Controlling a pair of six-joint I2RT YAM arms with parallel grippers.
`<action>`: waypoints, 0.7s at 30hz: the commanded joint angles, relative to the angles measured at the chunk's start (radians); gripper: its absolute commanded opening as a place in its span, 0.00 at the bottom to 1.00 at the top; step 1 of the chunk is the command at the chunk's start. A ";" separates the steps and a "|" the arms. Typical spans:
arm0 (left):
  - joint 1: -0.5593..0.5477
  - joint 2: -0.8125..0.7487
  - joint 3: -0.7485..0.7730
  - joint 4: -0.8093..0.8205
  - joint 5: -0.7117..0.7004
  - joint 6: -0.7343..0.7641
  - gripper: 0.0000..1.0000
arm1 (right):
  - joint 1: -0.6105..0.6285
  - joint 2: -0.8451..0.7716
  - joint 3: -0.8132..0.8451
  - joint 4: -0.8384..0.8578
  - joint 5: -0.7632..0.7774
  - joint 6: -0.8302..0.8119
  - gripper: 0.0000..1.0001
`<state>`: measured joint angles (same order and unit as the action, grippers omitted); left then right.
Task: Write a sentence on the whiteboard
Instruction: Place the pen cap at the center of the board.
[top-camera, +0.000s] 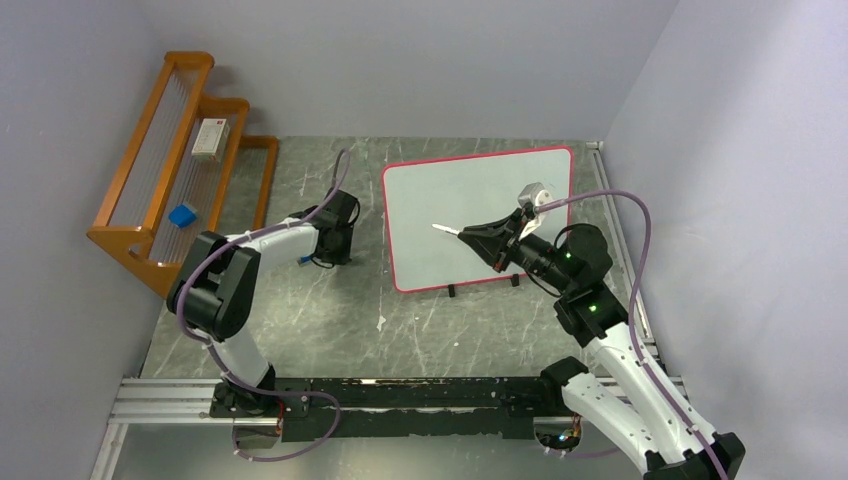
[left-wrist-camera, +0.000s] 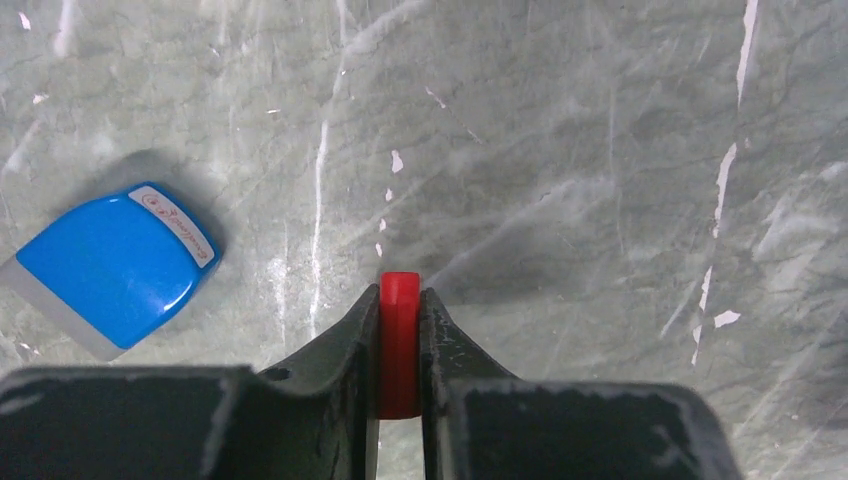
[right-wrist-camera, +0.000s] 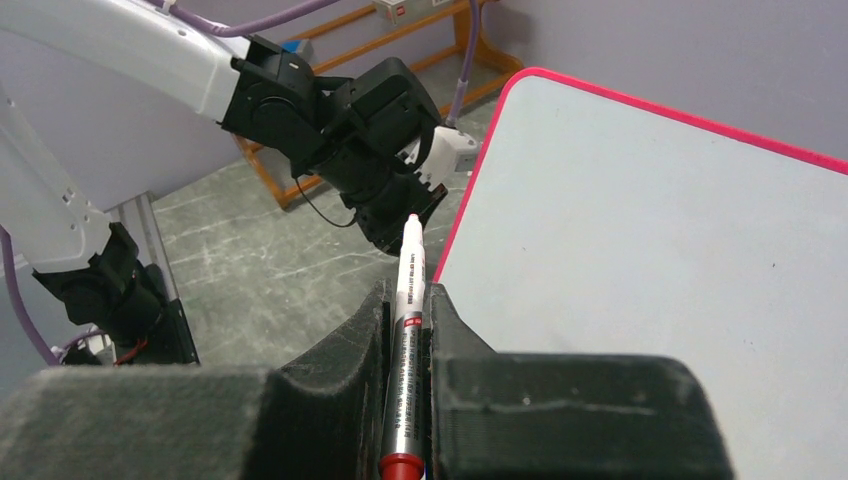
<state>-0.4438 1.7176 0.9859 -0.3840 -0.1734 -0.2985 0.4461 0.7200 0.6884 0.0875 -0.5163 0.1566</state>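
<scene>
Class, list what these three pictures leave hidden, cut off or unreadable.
- Left wrist view: the fingers of the left pincer cover the sides of the red piece it grips.
- Left wrist view: eraser label too small to read.
- Right wrist view: marker print too small; whiteboard cut by the right edge.
- Top view: whether the marker tip touches the whiteboard, too small.

Shows a white whiteboard (top-camera: 440, 200) rimmed red-pink at centre right, grey white-veined table (top-camera: 300, 320), orange rack (top-camera: 125, 248) upper left, blue eraser (left-wrist-camera: 105, 265), red cap (left-wrist-camera: 400, 340), white red-ended marker (right-wrist-camera: 408, 300).
</scene>
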 joint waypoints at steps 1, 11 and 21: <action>0.007 0.032 0.034 0.017 -0.013 -0.017 0.20 | 0.013 -0.004 0.001 -0.004 0.014 -0.015 0.00; 0.007 -0.028 0.026 -0.007 -0.032 -0.018 0.33 | 0.025 -0.014 0.002 -0.017 0.045 -0.023 0.00; 0.028 -0.216 0.044 -0.045 0.005 -0.007 0.56 | 0.040 -0.030 0.013 -0.036 0.073 -0.026 0.00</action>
<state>-0.4366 1.6001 1.0004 -0.4042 -0.1829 -0.3111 0.4747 0.7116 0.6884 0.0578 -0.4679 0.1444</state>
